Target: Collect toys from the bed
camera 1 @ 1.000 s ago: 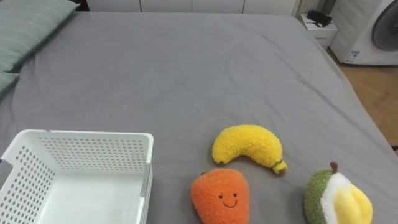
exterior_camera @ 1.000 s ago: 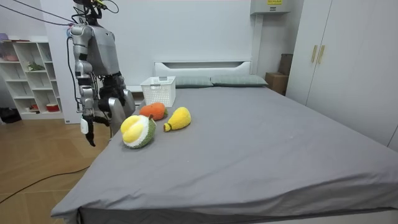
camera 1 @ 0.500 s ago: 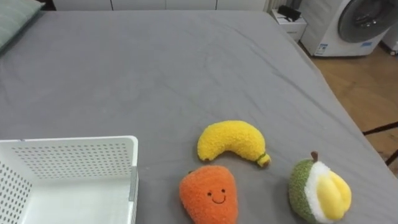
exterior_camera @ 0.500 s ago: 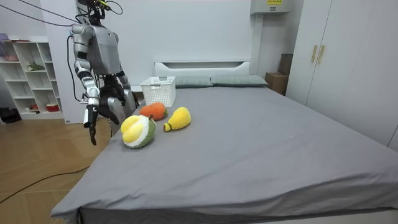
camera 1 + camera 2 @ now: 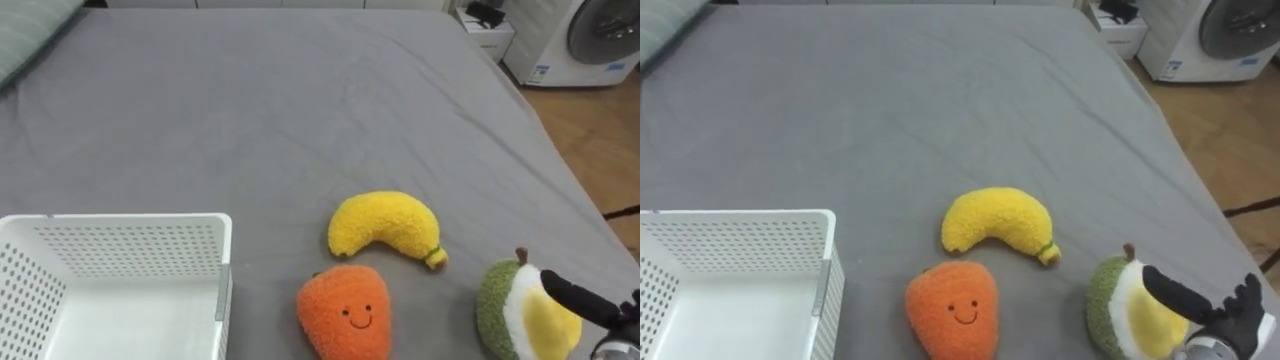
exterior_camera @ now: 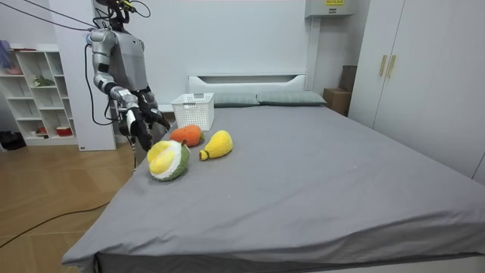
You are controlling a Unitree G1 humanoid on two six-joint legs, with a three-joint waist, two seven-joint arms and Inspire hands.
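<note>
Three plush toys lie on the grey bed [image 5: 250, 120]: a yellow banana [image 5: 385, 222], an orange one with a smiling face [image 5: 345, 312], and a green-and-yellow fruit [image 5: 510, 315] nearest the bed's right edge. My right hand [image 5: 1232, 318] comes in at the lower right, open, its dark thumb lying over the green-and-yellow fruit's yellow side. A white perforated basket [image 5: 120, 225] stands empty at the lower left. In the room view I stand at the bedside by the toys, right hand [image 6: 141, 126] raised above the fruit [image 6: 168, 160].
The bed's right edge drops to a wooden floor [image 5: 600, 140]. A washing machine [image 5: 590, 35] and a small white stand [image 5: 490, 22] are beyond the far right corner. Pillows [image 6: 288, 97] lie at the bed's head; a wardrobe [image 6: 424, 76] lines the room view's right.
My right arm has swung up from hanging at my side, and the hand now reaches over the green-and-yellow fruit. The head camera has shifted a little; the toys and basket have stayed put.
</note>
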